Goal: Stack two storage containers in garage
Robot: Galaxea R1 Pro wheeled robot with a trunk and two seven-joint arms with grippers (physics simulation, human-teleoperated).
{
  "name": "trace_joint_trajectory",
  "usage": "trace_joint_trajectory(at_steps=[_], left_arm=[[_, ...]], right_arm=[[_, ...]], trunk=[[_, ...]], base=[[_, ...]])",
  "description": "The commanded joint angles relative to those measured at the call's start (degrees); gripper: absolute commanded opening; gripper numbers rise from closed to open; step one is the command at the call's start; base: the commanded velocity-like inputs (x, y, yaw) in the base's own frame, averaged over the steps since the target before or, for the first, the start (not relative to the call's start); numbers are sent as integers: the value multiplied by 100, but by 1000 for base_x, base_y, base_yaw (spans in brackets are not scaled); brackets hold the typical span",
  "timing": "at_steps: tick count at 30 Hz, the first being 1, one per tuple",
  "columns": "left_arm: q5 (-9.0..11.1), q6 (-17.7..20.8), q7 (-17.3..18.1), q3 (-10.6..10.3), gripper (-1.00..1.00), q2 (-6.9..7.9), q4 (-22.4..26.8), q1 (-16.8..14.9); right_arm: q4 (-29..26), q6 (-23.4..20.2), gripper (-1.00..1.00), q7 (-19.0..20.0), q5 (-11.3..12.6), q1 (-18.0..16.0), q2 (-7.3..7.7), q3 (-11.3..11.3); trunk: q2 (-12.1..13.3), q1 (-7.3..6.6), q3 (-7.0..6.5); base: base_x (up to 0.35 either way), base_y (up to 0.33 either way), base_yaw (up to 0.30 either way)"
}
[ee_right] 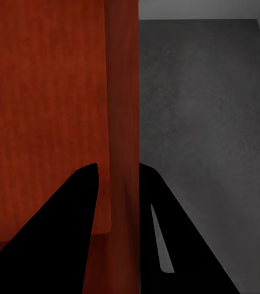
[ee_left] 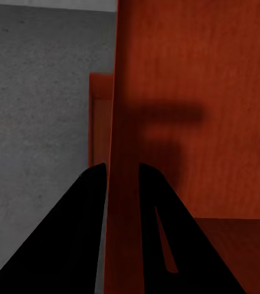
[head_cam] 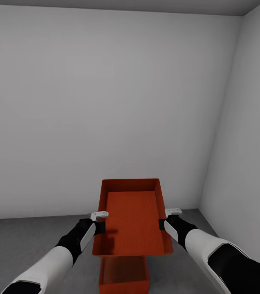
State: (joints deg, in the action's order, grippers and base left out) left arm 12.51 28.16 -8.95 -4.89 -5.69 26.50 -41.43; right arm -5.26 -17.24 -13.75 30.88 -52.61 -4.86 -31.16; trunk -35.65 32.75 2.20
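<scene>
A red-orange container (head_cam: 124, 275) rests on the dark concrete floor (head_cam: 32, 237) just below the arms. Above it, the second container (head_cam: 132, 216) hangs in the air, its side walls pinched by the left hand (head_cam: 101, 220) and the right hand (head_cam: 164, 218). Beyond stand pale grey walls (head_cam: 105, 102).

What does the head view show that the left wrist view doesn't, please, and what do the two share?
Head view alone: the right gripper clamped on the held container's other long wall, both white-and-black forearms, and the pale grey walls.

Left wrist view alone: close up, the left gripper's fingers straddle the container's wall, one on each side.

Shared: the left gripper shut on the held container, the second container below it on the floor, and that floor's grey concrete.
</scene>
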Motion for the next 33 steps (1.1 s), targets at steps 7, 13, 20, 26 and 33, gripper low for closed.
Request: trace_joint_trajectory(at_steps=[7,13,20,26,33], left_arm=[[-65,41,-80,6,-100,7,13,-5],[-65,41,-77,6,-100,7,13,-5],[-65,41,-80,6,-100,7,13,-5],[-65,41,-80,5,-100,7,21,-5],[-65,41,-87,6,-100,7,22,-5]], right_arm=[[-11,-33,-100,-51,-3,-4,6,-57],[-16,-34,-100,-49,-3,-4,3,-57],[-18,-33,-100,-49,-3,-4,11,-54],[-19,-33,-100,-49,-3,-4,11,-57],[-18,-34,-100,-49,-3,-4,11,-57]], trunk=[[-10,6,11],[-10,6,11],[-10,6,11],[-10,6,11],[-10,6,11]], base=[[320,0,0],[294,0,0],[181,0,0],[28,0,0],[1,0,0]])
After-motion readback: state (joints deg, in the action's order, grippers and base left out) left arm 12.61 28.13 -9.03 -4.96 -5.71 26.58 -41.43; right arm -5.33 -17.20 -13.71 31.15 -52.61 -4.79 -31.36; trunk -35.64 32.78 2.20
